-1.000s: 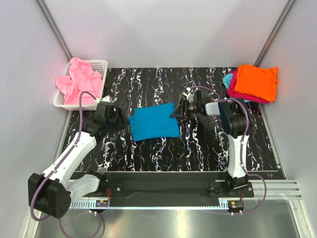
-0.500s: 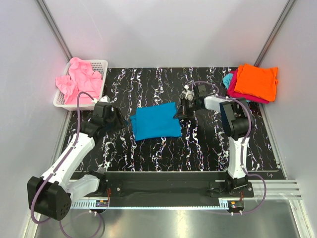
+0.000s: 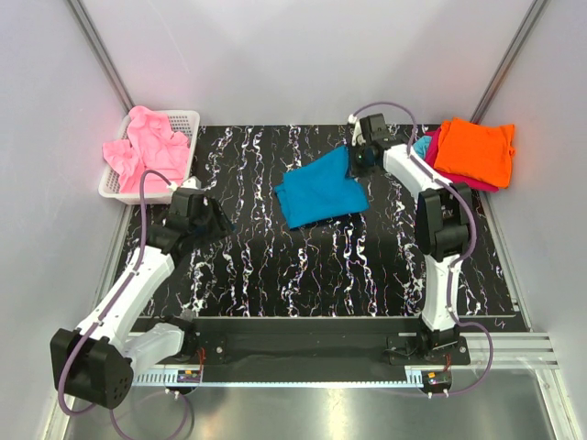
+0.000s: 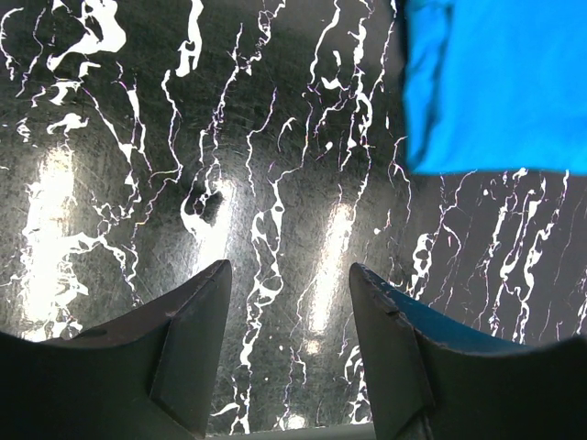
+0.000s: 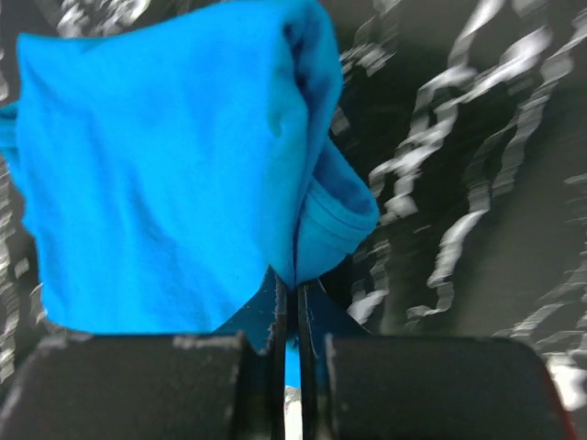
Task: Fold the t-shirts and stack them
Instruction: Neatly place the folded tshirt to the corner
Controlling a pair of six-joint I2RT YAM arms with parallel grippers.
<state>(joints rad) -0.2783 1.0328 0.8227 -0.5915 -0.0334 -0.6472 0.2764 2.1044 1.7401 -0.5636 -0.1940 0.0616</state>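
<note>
Your marbled table (image 3: pixel 275 266) carries the folded teal-blue t-shirt (image 3: pixel 319 190) near its middle, toward the far side; your right gripper (image 3: pixel 360 158) is clamped tight on its far-right corner; your left gripper (image 4: pixel 289 275) hovers spread wide, holding nothing, well apart from it.

You see the teal-blue shirt (image 3: pixel 319 191) folded into a rough rectangle. It lies skewed on the worktop (image 3: pixel 275 266), a little right of centre. Its far right corner is pinched between the closed fingers of the right end effector (image 3: pixel 358 158), and the right wrist view shows the layered hem bunched at that grip. At your far right, the orange shirt (image 3: pixel 475 149) lies folded flat on top of a magenta shirt (image 3: pixel 445 172). A light cyan shirt (image 3: pixel 421 147) peeks out at that stack's left edge. Crumpled pink shirts (image 3: pixel 145 147) fill the basket (image 3: pixel 180 114) at far left.
</note>
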